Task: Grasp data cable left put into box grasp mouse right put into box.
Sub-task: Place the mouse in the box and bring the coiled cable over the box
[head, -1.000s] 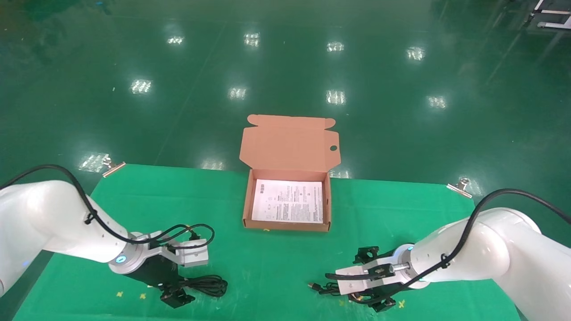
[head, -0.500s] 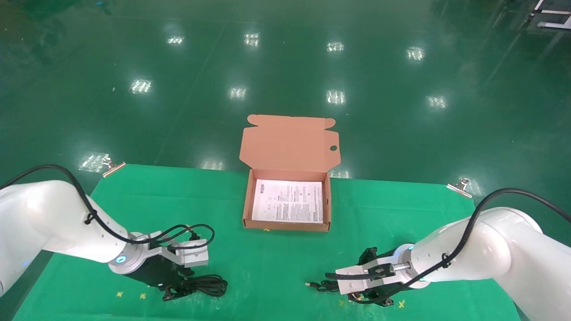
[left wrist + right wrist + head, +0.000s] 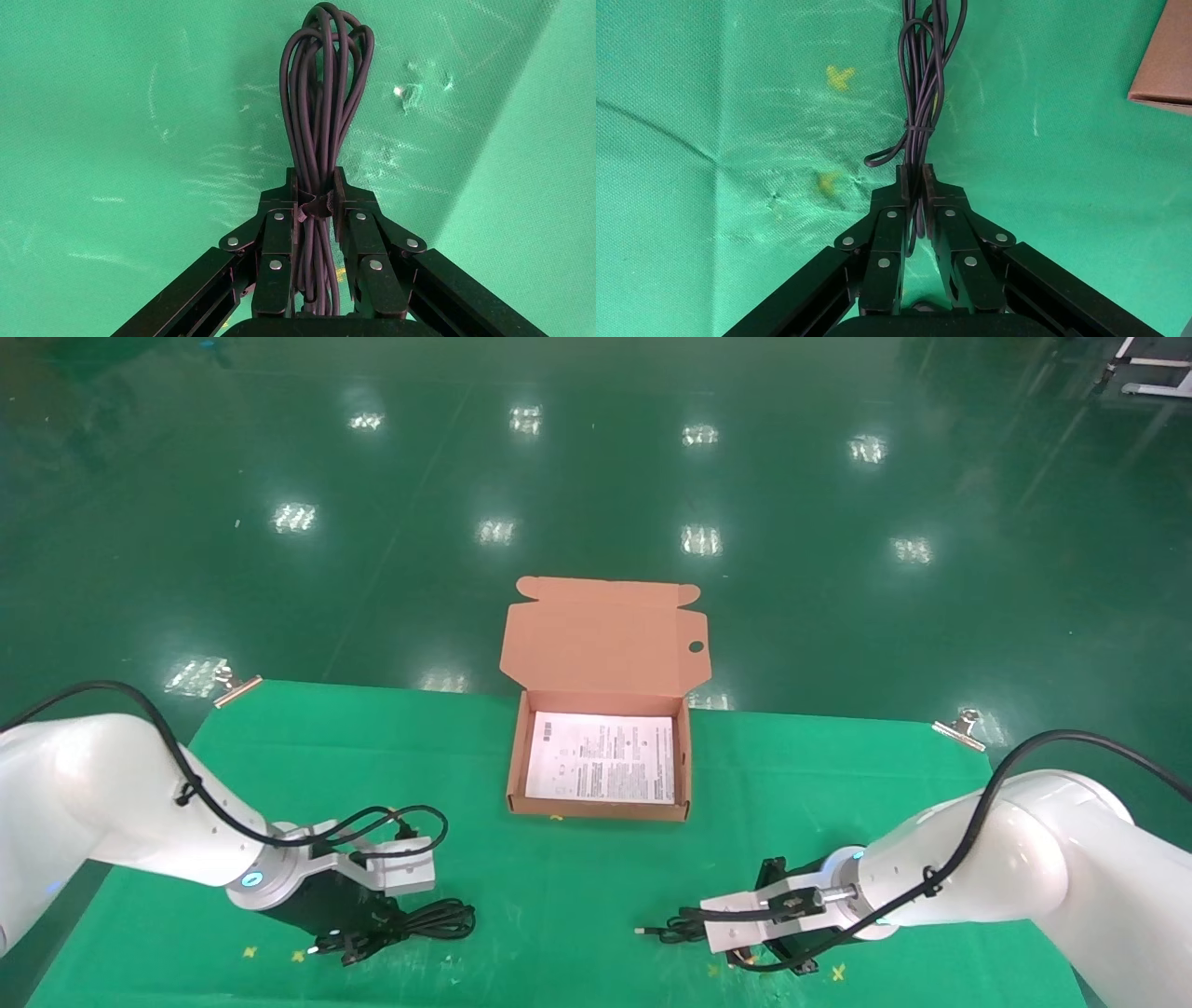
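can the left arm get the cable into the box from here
Probably yes. The left gripper is shut on the cable, the box lies open, and nothing stands on the cloth between them.

The desk (image 3: 819,775) is covered by a green cloth with small yellow cross marks along its near edge. Metal clips (image 3: 959,725) hold the cloth at the far left and far right corners. Beyond lies a glossy dark-green floor (image 3: 596,477) — rows of ceiling-light reflections cross it.
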Robot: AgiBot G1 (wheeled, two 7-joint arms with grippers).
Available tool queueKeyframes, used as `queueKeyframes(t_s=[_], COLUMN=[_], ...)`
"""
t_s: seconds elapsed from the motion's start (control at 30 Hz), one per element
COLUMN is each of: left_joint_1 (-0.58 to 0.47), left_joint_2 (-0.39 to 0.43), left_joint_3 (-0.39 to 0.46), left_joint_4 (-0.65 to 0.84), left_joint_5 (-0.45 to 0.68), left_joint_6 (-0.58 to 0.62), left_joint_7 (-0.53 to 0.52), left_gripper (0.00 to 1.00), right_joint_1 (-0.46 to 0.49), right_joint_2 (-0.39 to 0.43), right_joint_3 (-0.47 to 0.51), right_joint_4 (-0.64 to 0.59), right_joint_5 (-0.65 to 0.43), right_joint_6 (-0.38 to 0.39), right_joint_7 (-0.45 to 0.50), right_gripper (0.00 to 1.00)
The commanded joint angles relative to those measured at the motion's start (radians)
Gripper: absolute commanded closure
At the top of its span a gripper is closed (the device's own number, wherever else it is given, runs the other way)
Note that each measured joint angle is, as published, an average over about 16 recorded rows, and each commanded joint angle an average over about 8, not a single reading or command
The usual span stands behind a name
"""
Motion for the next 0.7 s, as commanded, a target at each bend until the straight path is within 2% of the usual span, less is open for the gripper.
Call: queueKeyframes(t_s=[0.03, 0.33, 0.7], left_joint_1=[0.001, -0.037, -0.116], left_joint_2=[0.000, -0.032, -0.127], left_joint_3=[0.000, -0.008, -0.022], left_joint_4=[0.001, -0.053, -0.303], left_joint_5=[0.000, -0.007, 0.034], left_joint_6=[0.000, 0.026, 0.030], left_joint_7=[-0.001, 0.012, -0.051], left_gripper=[1.00, 1.00, 1.00], right_joint_1=[0.000, 0.022, 0.133], right_joint_2=[0.000, 0.029, 0.192], right_joint_3=[0.000, 0.023, 0.103], right_joint_4=[0.000, 0.026, 0.235], right_joint_5=[0.000, 0.021, -0.018], right_joint_6=[0.000, -0.017, -0.051], right_joint_7=[0.000, 0.044, 0.237], right_gripper=[1.00, 1.00, 1.00])
